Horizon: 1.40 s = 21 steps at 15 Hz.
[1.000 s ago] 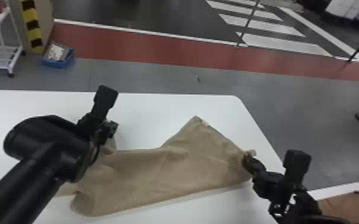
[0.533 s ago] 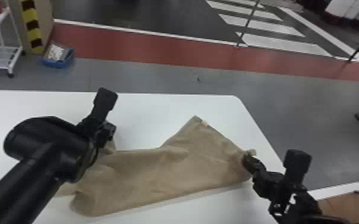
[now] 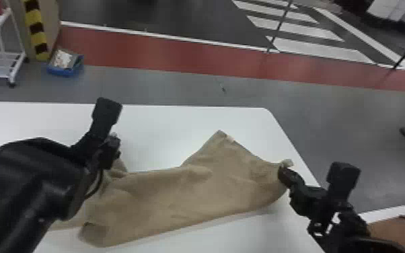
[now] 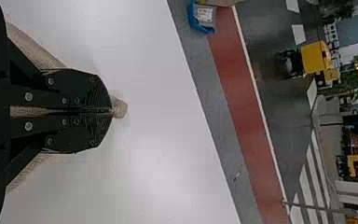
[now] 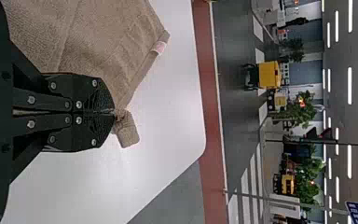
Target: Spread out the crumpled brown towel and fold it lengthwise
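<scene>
Left gripper (image 3: 110, 153), left of centre in head view: fingers pressed together on the brown towel (image 3: 178, 191), a tuft poking past the tips. Towel spans the lower middle of frame between grippers, a corner peaking just above centre right. Right gripper (image 3: 285, 172), lower right: pinches towel's right end, small tab protruding.

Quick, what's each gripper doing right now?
Left gripper: closed, holding a bit of the brown towel.
Right gripper: closed, holding a corner of the towel.
</scene>
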### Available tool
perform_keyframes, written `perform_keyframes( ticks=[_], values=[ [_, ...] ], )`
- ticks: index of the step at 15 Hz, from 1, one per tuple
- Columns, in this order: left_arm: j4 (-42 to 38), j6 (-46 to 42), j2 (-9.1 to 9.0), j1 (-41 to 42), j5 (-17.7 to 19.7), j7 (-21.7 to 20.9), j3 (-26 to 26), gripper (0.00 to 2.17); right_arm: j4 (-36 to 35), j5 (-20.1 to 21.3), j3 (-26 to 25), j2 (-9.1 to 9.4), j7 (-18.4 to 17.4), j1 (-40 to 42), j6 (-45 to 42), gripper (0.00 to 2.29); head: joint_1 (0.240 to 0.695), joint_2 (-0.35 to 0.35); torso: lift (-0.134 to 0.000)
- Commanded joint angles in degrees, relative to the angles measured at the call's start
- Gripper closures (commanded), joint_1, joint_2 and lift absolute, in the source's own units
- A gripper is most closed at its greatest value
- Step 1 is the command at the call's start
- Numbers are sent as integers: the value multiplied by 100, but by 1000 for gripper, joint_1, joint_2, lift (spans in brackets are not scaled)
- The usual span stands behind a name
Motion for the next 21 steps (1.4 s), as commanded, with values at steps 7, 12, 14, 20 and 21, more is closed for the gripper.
perform_keyframes(
  ticks=[7,12,14,20,21],
  values=[
    [-3318,185,980,1584,1235,-80,1873,1092,-341,-179,-1084,-123,122,-1045,1187,1332,695,-350,-124],
    [-4109,168,1164,2270,2097,-484,2620,1092,-763,-461,-1549,-158,184,-1010,1679,1332,690,-350,-124],
    [-4724,185,1164,2657,2167,-511,2769,1092,-1193,-680,-1646,-114,184,-922,2083,1332,688,-350,-124],
    [-5981,678,1322,3351,2624,-537,3560,1092,-1870,-759,-1637,-70,87,-1071,3279,1332,685,-350,-124],
    [-5963,678,1358,3325,2729,-537,3666,1092,-1870,-768,-1593,-62,78,-1089,3279,1332,687,-350,-124]
  ],
)
